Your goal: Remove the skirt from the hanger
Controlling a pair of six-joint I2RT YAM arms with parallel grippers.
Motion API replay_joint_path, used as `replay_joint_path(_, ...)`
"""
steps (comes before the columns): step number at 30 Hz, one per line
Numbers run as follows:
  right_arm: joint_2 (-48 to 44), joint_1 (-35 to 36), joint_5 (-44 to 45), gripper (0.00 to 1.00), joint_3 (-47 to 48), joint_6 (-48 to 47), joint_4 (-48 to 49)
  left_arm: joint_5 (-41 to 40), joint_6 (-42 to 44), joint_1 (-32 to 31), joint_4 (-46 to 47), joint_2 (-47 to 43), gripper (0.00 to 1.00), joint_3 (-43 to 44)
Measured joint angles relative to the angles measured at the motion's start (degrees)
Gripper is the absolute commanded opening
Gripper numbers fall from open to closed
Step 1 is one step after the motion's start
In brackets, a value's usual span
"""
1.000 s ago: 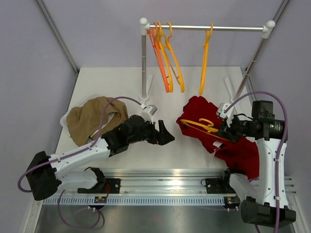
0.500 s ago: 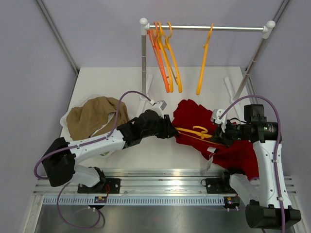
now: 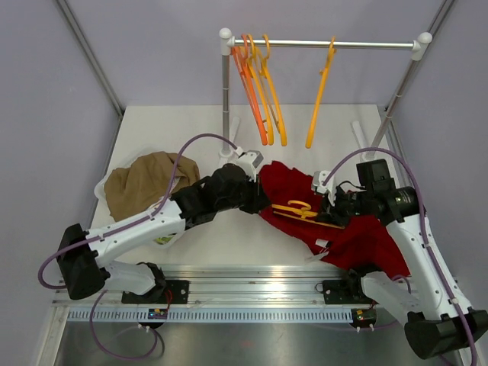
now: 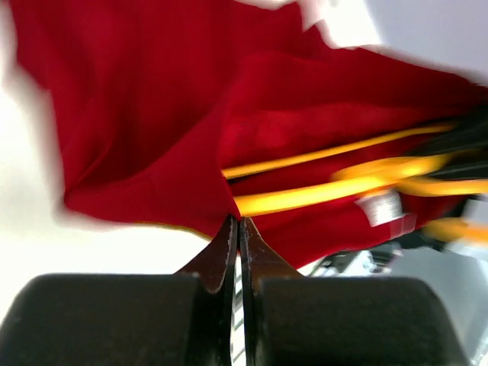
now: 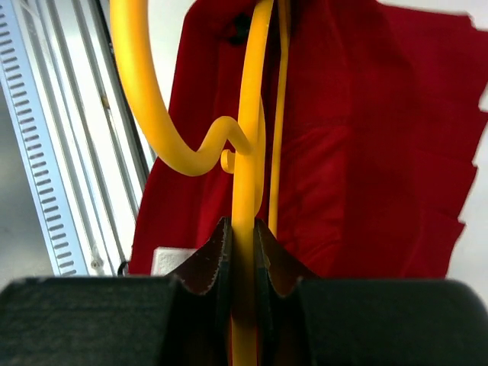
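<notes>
Now: my left hand [image 4: 236,223] pressed fully together, tips at edge of red skirt [image 4: 145,107]; could not tell if cloth was caught. My right hand [image 5: 242,229] clamped on bar of yellow hanger [image 5: 245,130]. Skirt was held up off bench [image 3: 175,130] between both arms, hanger partly under its folds. Tan garment [image 3: 141,187] lay at left.

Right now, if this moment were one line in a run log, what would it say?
left end effector: shut on skirt edge | right end effector: shut on hanger | skirt: held up above table, not yet off hanger
</notes>
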Motion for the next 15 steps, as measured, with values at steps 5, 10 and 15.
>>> replay_joint_path(5, 5.3, 5.3, 2.2, 0.0, 0.9, 5.9, 5.3, 4.4, 0.9, -1.2, -1.0, -0.6, 0.0, 6.6)
replay_joint_path(10, 10.4, 6.5, 5.6, 0.0, 5.1, 8.2, 7.3, 6.8, 0.9, -2.4, -0.8, -1.5, 0.0, 7.7)
replay_joint_path(15, 13.1, 7.1, 6.1, 0.0, 8.7, 8.5, 7.5, 6.6, 1.2, -2.4, -2.1, -3.5, 0.0, 8.5)
